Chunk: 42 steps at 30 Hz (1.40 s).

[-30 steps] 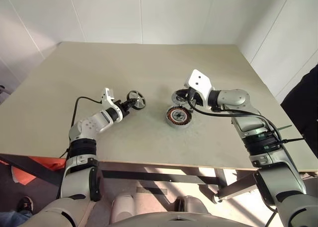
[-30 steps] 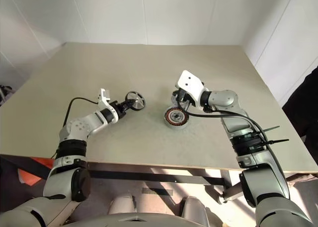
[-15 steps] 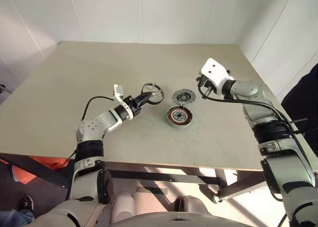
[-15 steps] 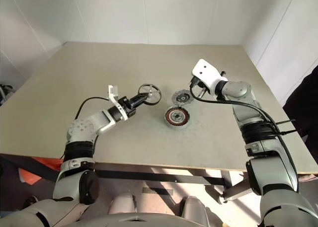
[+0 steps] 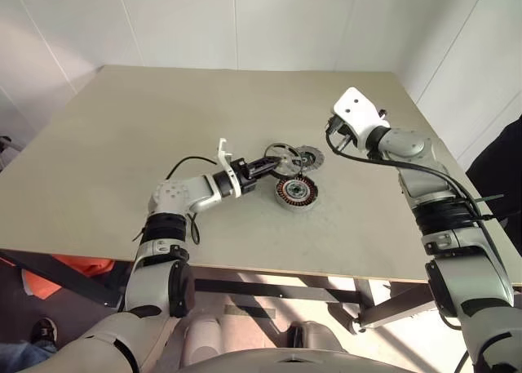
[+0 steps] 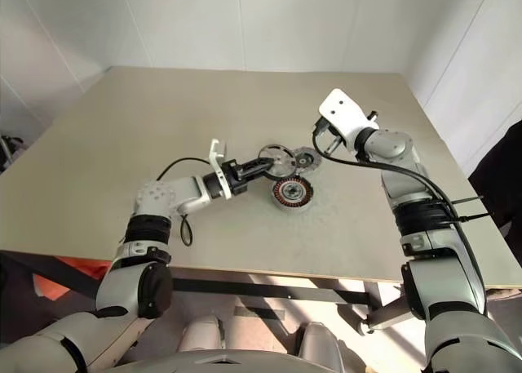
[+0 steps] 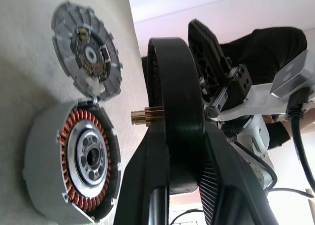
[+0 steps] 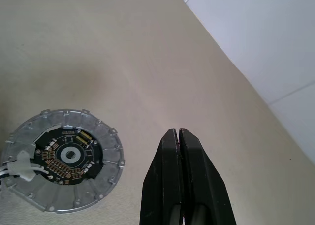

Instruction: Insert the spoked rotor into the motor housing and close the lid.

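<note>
Left wrist view: spoked rotor (image 7: 174, 116) was clamped edge-on in left pincer (image 7: 172, 151) beside motor housing (image 7: 74, 166), tilted; jamming on windings was judged likely. Right pincer (image 8: 178, 136) was together, empty.

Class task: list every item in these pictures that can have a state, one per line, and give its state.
Rotor: held on edge in the left gripper, above the table, beside the housing, not inserted.
Housing: on the table, uncovered, copper windings exposed.
Lid: off, lying flat next to the housing.
Left gripper: shut on the rotor.
Right gripper: shut, empty, above the table.
</note>
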Each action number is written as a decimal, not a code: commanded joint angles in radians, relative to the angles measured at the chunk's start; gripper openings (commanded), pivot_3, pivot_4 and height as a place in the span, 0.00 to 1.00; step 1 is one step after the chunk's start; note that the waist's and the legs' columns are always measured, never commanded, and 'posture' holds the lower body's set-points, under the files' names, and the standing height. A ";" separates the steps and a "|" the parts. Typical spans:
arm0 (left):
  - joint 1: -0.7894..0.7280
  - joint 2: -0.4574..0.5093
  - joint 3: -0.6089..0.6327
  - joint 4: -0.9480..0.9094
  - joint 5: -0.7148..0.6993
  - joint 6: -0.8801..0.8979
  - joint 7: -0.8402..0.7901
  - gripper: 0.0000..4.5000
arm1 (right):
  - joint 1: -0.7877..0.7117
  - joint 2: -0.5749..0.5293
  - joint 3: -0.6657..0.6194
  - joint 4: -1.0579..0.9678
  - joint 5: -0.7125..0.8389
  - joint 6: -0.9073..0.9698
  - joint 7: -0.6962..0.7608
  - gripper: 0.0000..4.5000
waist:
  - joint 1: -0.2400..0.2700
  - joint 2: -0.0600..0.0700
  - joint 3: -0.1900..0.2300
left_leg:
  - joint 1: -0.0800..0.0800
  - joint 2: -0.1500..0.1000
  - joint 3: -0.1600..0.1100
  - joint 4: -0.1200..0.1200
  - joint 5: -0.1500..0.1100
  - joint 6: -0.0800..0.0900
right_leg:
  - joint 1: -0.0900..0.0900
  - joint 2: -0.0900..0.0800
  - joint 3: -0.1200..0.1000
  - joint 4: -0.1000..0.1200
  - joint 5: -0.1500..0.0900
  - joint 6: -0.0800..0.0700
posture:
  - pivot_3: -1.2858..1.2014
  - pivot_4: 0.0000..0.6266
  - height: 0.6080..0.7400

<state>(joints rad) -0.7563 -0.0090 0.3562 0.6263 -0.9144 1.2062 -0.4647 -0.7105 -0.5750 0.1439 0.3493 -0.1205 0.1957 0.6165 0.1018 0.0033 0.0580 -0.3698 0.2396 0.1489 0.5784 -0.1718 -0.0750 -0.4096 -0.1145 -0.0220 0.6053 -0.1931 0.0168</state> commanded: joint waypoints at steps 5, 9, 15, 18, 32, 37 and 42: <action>-0.075 -0.024 -0.044 0.083 0.039 -0.013 -0.093 0.09 | 0.010 -0.020 -0.023 -0.108 -0.006 0.042 -0.001 0.00 | -0.006 0.000 0.001 | 0.001 0.001 0.000 -0.001 0.000 0.000 | 0.000 0.001 0.000 0.000 0.000 0.000 | 0.52 0.00 1.00; -0.081 -0.024 -0.037 0.098 0.057 -0.032 -0.100 0.09 | 0.018 -0.026 -0.026 -0.125 -0.005 0.054 -0.001 0.00 | -0.005 0.000 0.001 | 0.001 0.001 0.000 -0.001 0.000 0.000 | 0.000 0.001 0.000 0.000 0.000 0.000 | 0.52 0.00 1.00; -0.081 -0.014 -0.023 0.108 0.073 -0.043 -0.105 0.09 | 0.012 -0.019 -0.019 -0.122 -0.008 0.060 -0.003 0.00 | -0.004 0.000 0.001 | 0.001 0.001 0.000 -0.001 0.000 0.000 | 0.000 0.000 0.000 0.000 0.000 0.000 | 0.52 0.00 1.00; -0.072 -0.012 -0.026 0.106 0.084 -0.041 -0.104 0.09 | 0.002 -0.013 -0.015 -0.113 -0.010 0.058 -0.004 0.00 | -0.003 0.000 0.001 | 0.001 0.001 0.000 -0.001 0.000 0.000 | 0.000 0.000 0.000 0.000 0.000 0.000 | 0.52 0.00 1.00; -0.055 -0.010 -0.025 0.158 0.159 -0.096 -0.104 0.09 | -0.003 -0.011 -0.017 -0.103 -0.012 0.053 -0.005 0.00 | -0.004 0.000 0.001 | 0.001 0.001 0.000 -0.001 0.000 0.001 | 0.000 0.000 0.000 0.000 0.000 0.000 | 0.52 0.00 1.00; -0.055 -0.009 -0.038 0.151 0.175 -0.092 -0.119 0.09 | -0.002 -0.009 -0.017 -0.103 -0.011 0.049 -0.002 0.00 | -0.004 0.000 0.001 | 0.001 0.001 0.000 -0.001 0.000 0.001 | 0.000 0.000 0.000 0.000 0.000 0.000 | 0.52 0.00 1.00; -0.057 0.017 -0.022 0.153 0.180 -0.097 -0.115 0.09 | -0.002 -0.005 -0.015 -0.101 -0.008 0.040 0.000 0.00 | -0.006 0.000 0.001 | 0.001 0.001 0.000 -0.001 0.000 0.001 | 0.000 0.001 0.000 0.000 0.000 0.000 | 0.52 0.00 1.00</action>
<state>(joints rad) -0.8006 -0.0124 0.3196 0.7915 -0.7321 1.1137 -0.5672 -0.6839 -0.5804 0.1426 0.2646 -0.1318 0.2541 0.6172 0.0957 0.0032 0.0588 -0.3686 0.2404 0.1488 0.5776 -0.1722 -0.0742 -0.4096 -0.1140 -0.0222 0.6056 -0.1931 0.0168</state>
